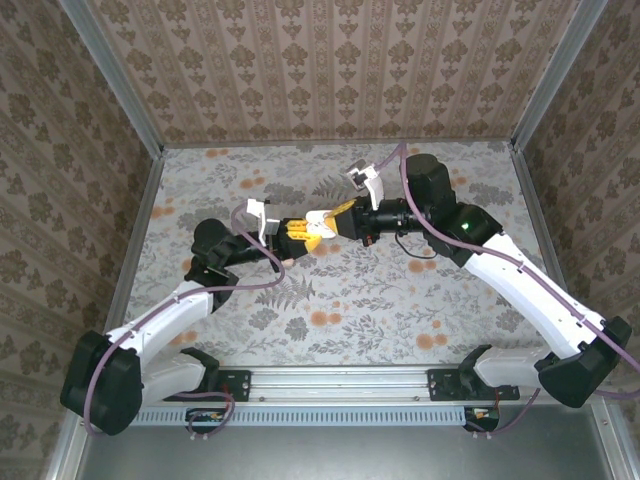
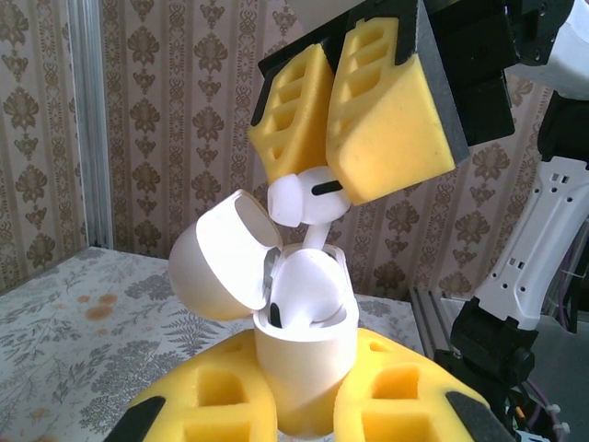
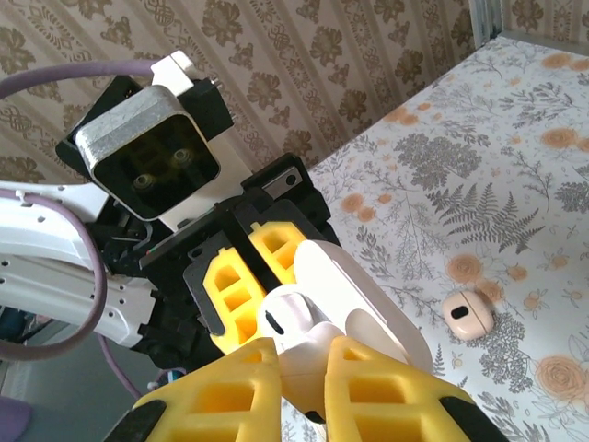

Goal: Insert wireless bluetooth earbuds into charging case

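The left gripper (image 2: 308,391) is closed round the body of the white case (image 2: 308,359), which it holds upright off the table with the lid (image 2: 216,272) tipped back. One earbud (image 2: 308,293) sits in the case. Just above it, the right gripper (image 2: 324,175) pinches the second earbud (image 2: 308,195), its stem pointing down to the rim behind the first. Farther off, a small tan piece (image 3: 469,315) lies on the floral table (image 3: 515,166).

Left arm (image 1: 165,320) and right arm (image 1: 530,290) reach inward over mid-table. We find the left gripper (image 1: 298,236) and right gripper (image 1: 328,222) facing tip to tip, almost touching, each with yellow fingers (image 2: 386,101) drawn close in a clamp.
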{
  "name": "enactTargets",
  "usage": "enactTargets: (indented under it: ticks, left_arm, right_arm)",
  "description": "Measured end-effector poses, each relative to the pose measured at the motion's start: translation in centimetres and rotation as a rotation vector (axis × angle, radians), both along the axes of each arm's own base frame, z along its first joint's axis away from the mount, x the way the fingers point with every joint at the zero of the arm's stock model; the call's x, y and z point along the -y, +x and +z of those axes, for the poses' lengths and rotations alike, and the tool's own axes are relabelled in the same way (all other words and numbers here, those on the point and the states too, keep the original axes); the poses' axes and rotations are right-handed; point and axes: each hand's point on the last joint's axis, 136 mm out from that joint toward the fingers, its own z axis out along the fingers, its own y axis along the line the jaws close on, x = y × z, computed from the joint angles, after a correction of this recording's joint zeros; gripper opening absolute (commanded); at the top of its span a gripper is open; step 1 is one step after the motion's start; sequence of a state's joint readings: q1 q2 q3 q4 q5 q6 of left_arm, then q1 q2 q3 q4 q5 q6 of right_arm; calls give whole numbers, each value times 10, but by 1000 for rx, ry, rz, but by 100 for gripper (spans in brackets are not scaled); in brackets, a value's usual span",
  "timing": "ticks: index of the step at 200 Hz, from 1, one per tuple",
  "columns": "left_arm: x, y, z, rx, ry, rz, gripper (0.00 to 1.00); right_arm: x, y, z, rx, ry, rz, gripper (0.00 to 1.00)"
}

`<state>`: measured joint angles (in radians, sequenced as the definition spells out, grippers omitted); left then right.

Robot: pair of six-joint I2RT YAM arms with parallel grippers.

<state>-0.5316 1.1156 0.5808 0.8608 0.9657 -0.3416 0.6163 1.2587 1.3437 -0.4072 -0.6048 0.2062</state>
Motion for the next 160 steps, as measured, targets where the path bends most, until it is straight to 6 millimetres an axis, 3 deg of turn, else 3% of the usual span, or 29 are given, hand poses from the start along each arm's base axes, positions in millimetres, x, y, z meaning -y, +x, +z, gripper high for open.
enactTargets:
  ticks: [160]
  left_arm:
    - [6,-11,3,-35,13,-91,0]
  right_arm:
    - [1,-14,1,-49,-59,117,11]
